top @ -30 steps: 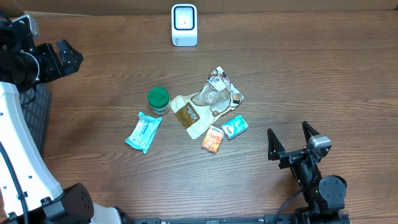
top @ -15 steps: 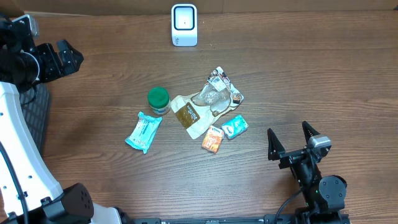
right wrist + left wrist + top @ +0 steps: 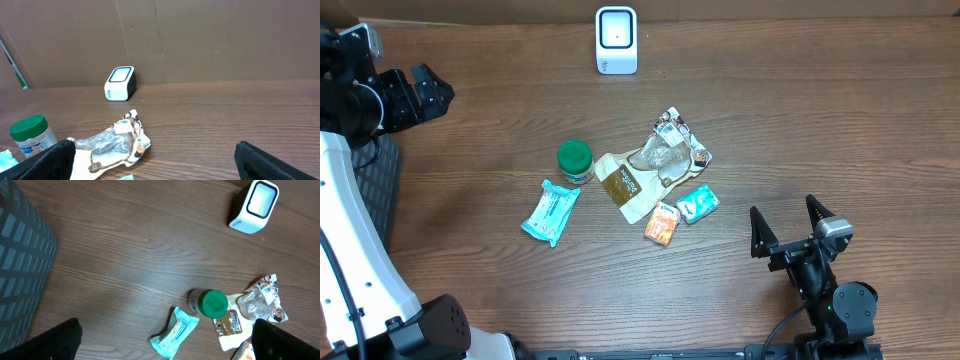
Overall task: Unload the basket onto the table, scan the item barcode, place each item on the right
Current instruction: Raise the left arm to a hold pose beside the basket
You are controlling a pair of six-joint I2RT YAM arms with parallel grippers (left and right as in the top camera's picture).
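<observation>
Both arms are parked away from everything here. The left gripper [image 3: 408,95] hangs over the far left edge of the table [image 3: 840,110], close to a dark mesh basket [image 3: 20,265], and its wrist view shows the two fingers spread wide with nothing between them. The right gripper [image 3: 784,212] sits low at the near right corner, fingers also wide apart and empty, well apart from the items. The scanner [image 3: 616,40], a small white box with a pale, dark-rimmed window, stands by itself at the far edge. The stuff to scan is bunched mid-table: a green-lidded jar [image 3: 575,160] standing upright just left of a brown pouch [image 3: 625,185] with a crinkly clear window, a teal wipes packet [image 3: 551,211] lying near the jar on its near-left side, and an orange packet [image 3: 662,223] and a small teal packet [image 3: 697,203] side by side at the pouch's near right edge.
</observation>
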